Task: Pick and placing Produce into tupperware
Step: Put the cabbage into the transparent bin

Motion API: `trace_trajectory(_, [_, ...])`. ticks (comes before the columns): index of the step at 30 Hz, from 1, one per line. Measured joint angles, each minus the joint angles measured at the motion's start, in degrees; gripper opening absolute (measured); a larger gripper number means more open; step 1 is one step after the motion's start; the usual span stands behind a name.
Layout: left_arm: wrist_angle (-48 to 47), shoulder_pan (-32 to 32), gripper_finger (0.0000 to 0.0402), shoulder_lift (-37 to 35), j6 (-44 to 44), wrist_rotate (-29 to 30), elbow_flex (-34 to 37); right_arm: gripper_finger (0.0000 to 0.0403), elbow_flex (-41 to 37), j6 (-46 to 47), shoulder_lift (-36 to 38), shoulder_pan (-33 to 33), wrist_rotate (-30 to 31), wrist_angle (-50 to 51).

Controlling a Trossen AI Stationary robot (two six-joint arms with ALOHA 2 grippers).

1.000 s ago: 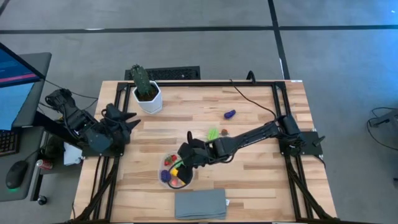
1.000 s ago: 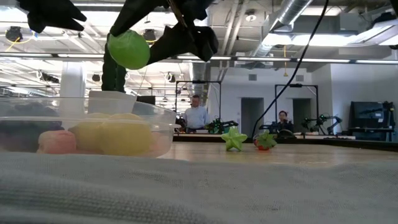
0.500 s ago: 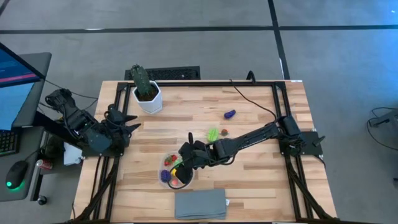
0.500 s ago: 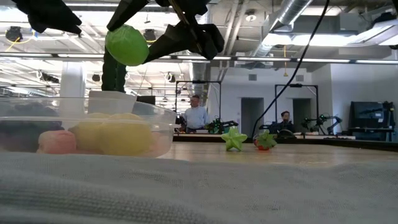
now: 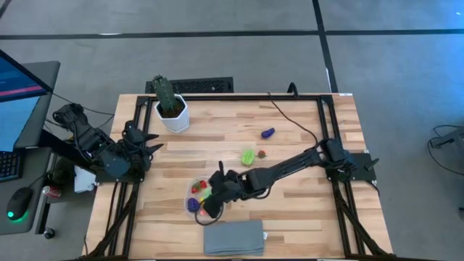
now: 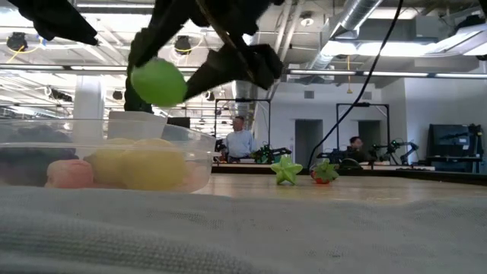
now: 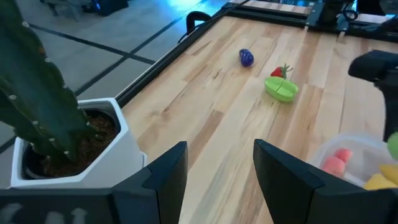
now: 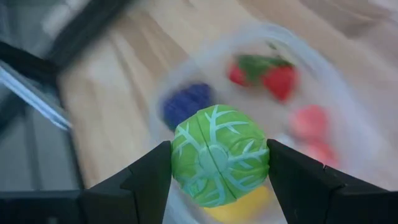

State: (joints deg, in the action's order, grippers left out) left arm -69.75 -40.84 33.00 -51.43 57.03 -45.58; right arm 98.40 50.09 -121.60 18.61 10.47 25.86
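We see right gripper point(image 8: 219, 165) jaws pinching green cabbage point(image 8: 219, 163), round, pale-veined, held above tupperware point(image 5: 194, 205). Tupperware clear, holds red, pink, yellow, purple produce. Left gripper point(image 7: 214, 165) jaws spread, empty, parked near cactus point(image 5: 164, 92). Wooden surface point(image 5: 290, 203) carries green star piece point(image 5: 248, 156), purple piece point(image 5: 268, 133), grey cloth point(image 5: 233, 238). Two persons in room behind.

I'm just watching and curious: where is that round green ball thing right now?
The green ball is clamped in the right gripper, hanging just above the clear tupperware near the table's front edge, by the grey cloth.
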Motion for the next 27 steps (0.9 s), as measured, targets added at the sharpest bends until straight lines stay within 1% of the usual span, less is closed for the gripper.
trace_trajectory(3, [-0.06, 0.02, 0.0174, 0.02, -0.01, -0.01, 0.00, 0.0265, 0.63, 2.48, -2.75, 0.51, 0.01, -4.03])
trace_trajectory(4, [-0.08, 0.00, 0.0174, 0.01, -0.02, -0.02, 0.00, 0.0265, 0.11, 2.63, -2.97, 0.61, 0.01, -1.93])
trace_trajectory(5, [-0.19, 0.00, 0.0174, -0.01, -0.03, -0.01, 0.00, 0.0265, -0.14, 2.73, -3.67, 0.73, -0.03, -1.87])
trace_trajectory(7, [-0.36, 0.02, 0.0174, -0.01, -0.04, -0.02, 0.00, 0.0265, 0.43, 4.37, -5.55, 1.07, 0.03, -6.34])
trace_trajectory(9, [-0.38, 0.02, 0.0174, -0.05, -0.07, 0.00, 0.00, 0.0265, 0.23, 5.04, -5.81, 1.26, 0.10, -5.49])
trace_trajectory(11, [-0.38, 0.02, 0.0174, -0.01, -0.08, 0.01, 0.00, 0.0265, 0.56, 5.82, -6.82, 1.29, 0.09, -7.27])
trace_trajectory(27, [-0.20, 0.02, 0.0174, -0.03, -1.45, 0.01, 0.00, 0.0265, 0.47, 4.01, -7.06, 0.76, 0.09, -7.97])
